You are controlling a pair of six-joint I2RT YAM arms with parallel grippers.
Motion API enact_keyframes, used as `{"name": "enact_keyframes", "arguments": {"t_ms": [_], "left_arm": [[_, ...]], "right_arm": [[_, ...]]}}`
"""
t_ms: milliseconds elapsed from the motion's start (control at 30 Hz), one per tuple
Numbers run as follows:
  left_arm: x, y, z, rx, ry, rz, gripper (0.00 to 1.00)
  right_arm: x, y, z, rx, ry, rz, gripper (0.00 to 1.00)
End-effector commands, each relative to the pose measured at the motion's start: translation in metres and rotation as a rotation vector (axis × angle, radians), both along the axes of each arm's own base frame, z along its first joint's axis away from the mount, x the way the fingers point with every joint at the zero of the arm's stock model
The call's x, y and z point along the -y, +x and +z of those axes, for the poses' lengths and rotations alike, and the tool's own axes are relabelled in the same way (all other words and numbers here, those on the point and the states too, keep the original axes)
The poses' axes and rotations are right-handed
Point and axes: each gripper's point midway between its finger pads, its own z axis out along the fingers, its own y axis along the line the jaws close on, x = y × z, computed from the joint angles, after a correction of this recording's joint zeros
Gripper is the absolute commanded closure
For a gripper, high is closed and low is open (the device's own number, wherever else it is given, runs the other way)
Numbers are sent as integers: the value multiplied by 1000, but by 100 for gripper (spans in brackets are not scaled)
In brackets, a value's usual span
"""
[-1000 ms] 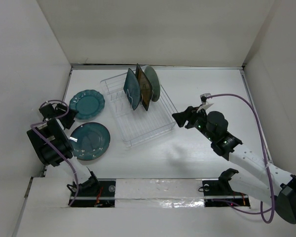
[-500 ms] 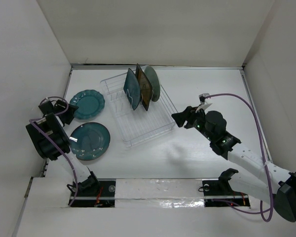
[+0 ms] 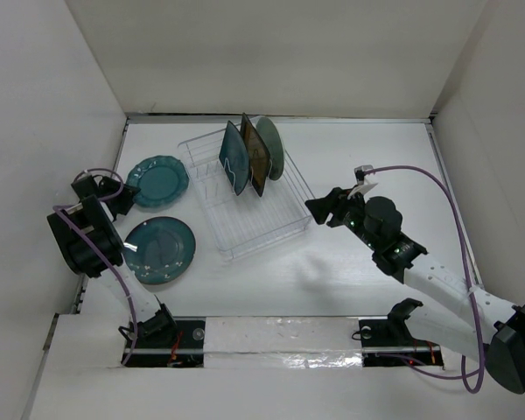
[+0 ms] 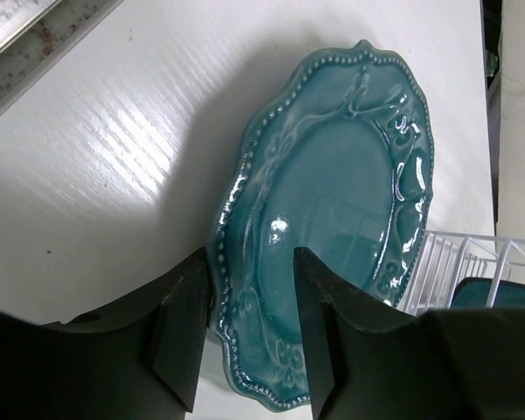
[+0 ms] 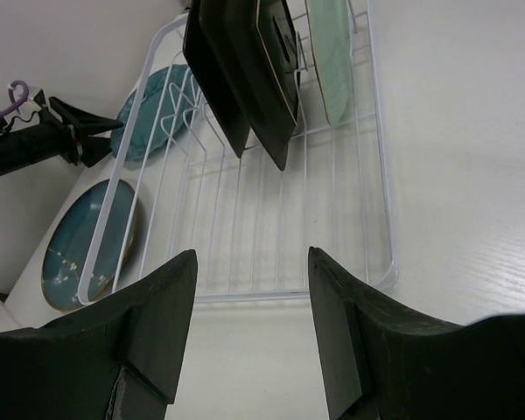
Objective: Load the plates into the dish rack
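A scalloped teal plate [image 3: 160, 180] [image 4: 332, 184] lies on the table left of the clear dish rack [image 3: 255, 226] [image 5: 271, 236]. My left gripper [image 3: 122, 194] [image 4: 251, 262] is open, its two fingers straddling the plate's near rim. A round teal-blue plate [image 3: 160, 249] [image 5: 83, 245] lies flat in front of it. Three plates stand in the rack's far end: dark teal [image 3: 233, 157], mustard-yellow [image 3: 253, 156] and pale green [image 3: 270, 147]. My right gripper [image 3: 313, 208] [image 5: 252, 258] hangs open and empty just right of the rack's near corner.
White walls close in the table on the left [image 3: 61, 114], back and right. The left arm sits tight against the left wall. The rack's near rows of pegs [image 5: 245, 210] hold nothing.
The left gripper has moved in onto the scalloped plate's rim and its fingers have narrowed. The plate has shifted slightly towards the rack. The right arm has barely moved.
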Motion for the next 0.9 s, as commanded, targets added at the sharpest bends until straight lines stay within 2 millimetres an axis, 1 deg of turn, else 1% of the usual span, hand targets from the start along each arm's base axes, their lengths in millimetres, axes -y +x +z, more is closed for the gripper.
{"name": "enact_keyframes", "arguments": {"t_ms": [0, 67, 133, 200, 300, 333, 367, 400, 467, 533, 567, 600, 633, 667, 700, 767, 800, 867], "left_arm": [[-1, 3, -10, -31, 10, -12, 62], [-5, 4, -16, -49, 29, -19, 62], [-6, 3, -25, -87, 27, -25, 57], [-5, 3, -27, -97, 23, -34, 52], [-6, 2, -32, -127, 27, -49, 50], [-10, 4, -34, -142, 39, -50, 51], [-14, -3, -41, -189, 68, -48, 52], [-17, -3, -43, -204, 79, -44, 57], [-19, -2, -45, -211, 84, -43, 61], [-19, 0, -43, -198, 89, -51, 72], [-16, 0, -41, -185, 81, -63, 80], [-16, 4, -38, -161, 80, -67, 96], [-15, 3, -38, -164, 82, -66, 100], [-12, 3, -37, -154, 75, -78, 100], [-11, 7, -32, -121, 78, -87, 100], [-4, 9, -15, -61, 55, -90, 100], [-5, 13, -5, -17, 67, -85, 100], [-1, 11, 12, 35, 70, -77, 100]], "right_arm": [[4, 6, 15, 57, 34, -28, 41], [4, 5, 15, 54, 33, -26, 41], [4, 5, 17, 60, 35, -26, 41], [8, 7, 15, 58, 30, -43, 41], [8, 7, 16, 59, 31, -43, 41], [8, 7, 16, 59, 31, -38, 41], [8, 7, 16, 60, 32, -40, 41], [8, 8, 15, 59, 31, -41, 41], [8, 8, 15, 56, 30, -46, 41], [7, 7, 16, 59, 33, -38, 41], [7, 7, 16, 60, 34, -38, 41], [7, 7, 15, 58, 33, -38, 41], [8, 8, 15, 58, 32, -41, 41], [7, 8, 15, 57, 32, -40, 41], [7, 7, 15, 56, 32, -37, 41], [6, 7, 16, 59, 34, -29, 41], [6, 7, 17, 60, 35, -32, 41], [7, 7, 17, 60, 35, -34, 41]]}}
